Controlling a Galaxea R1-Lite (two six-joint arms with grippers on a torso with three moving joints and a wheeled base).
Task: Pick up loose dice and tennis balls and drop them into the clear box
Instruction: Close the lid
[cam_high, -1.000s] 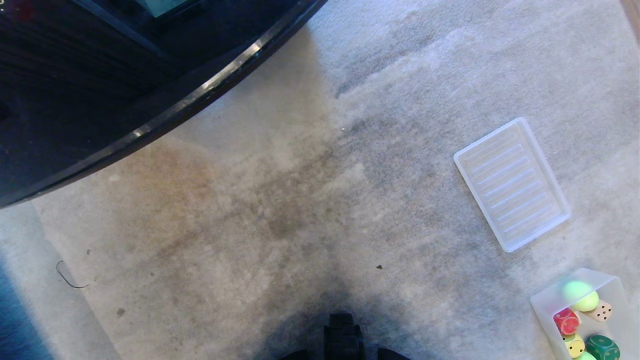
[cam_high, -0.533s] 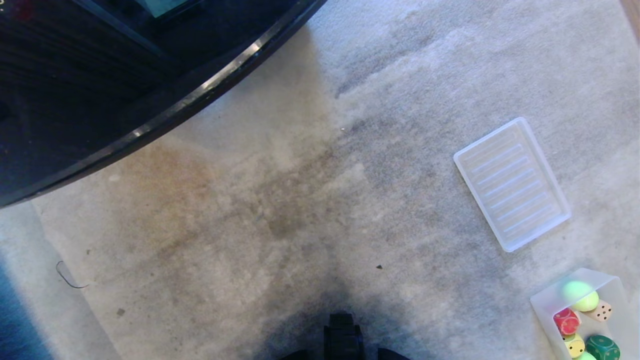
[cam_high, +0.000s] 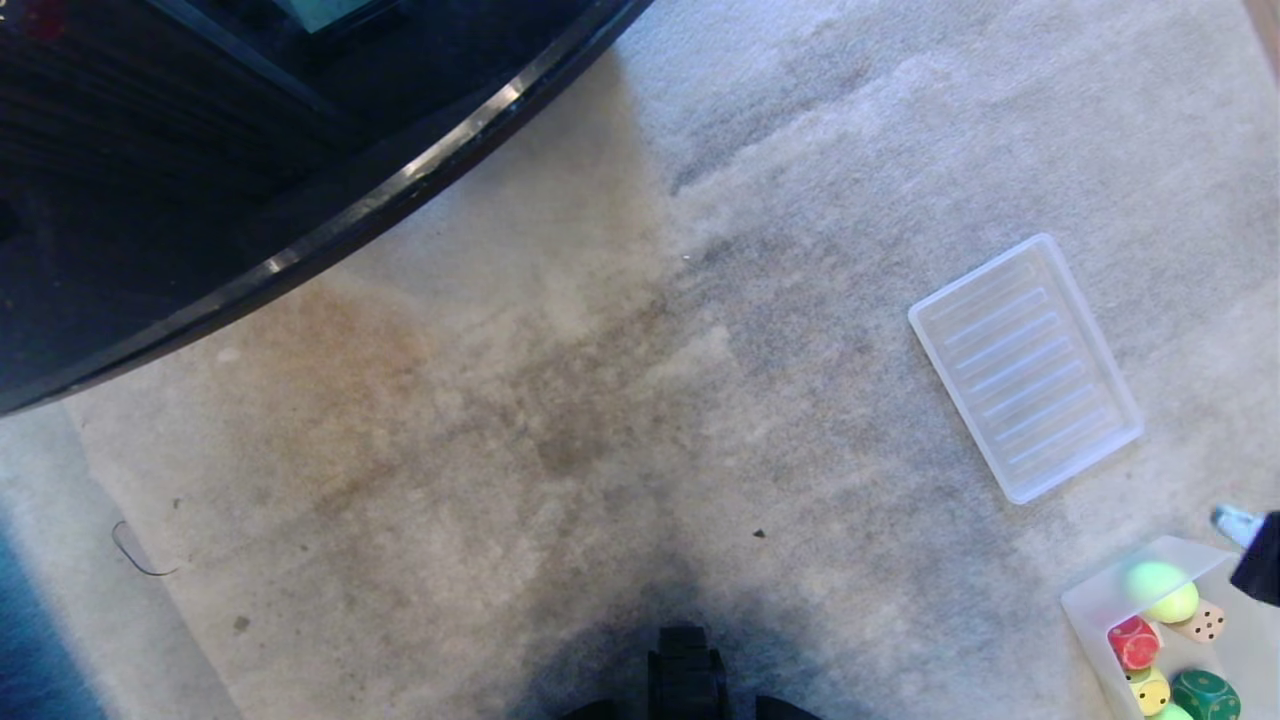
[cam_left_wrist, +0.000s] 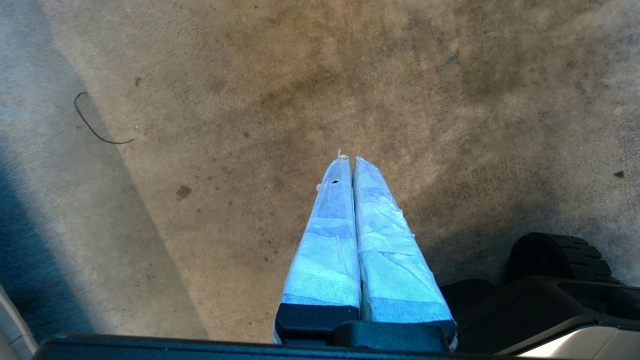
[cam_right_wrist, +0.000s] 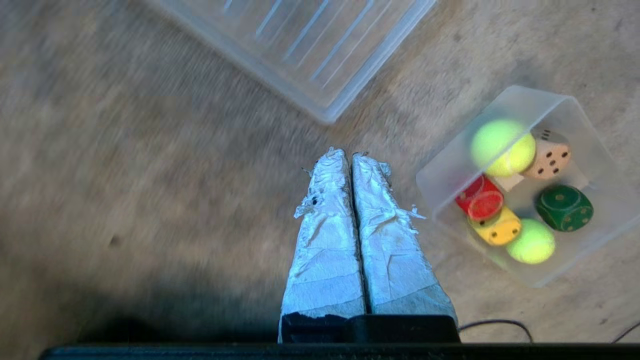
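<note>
Two tape-wrapped fingers (cam_right_wrist: 327, 210) of the right hand (cam_right_wrist: 350, 156) are pressed together, empty, above the carpet (cam_right_wrist: 150, 175). Just beside its tips sits the clear box (cam_right_wrist: 440, 175), holding the dice (cam_right_wrist: 564, 207) and tennis balls (cam_right_wrist: 502, 147). Beyond the tips lies a ribbed tray (cam_right_wrist: 320, 55). Off by itself, the left hand (cam_left_wrist: 348, 161) is likewise pressed together.
</note>
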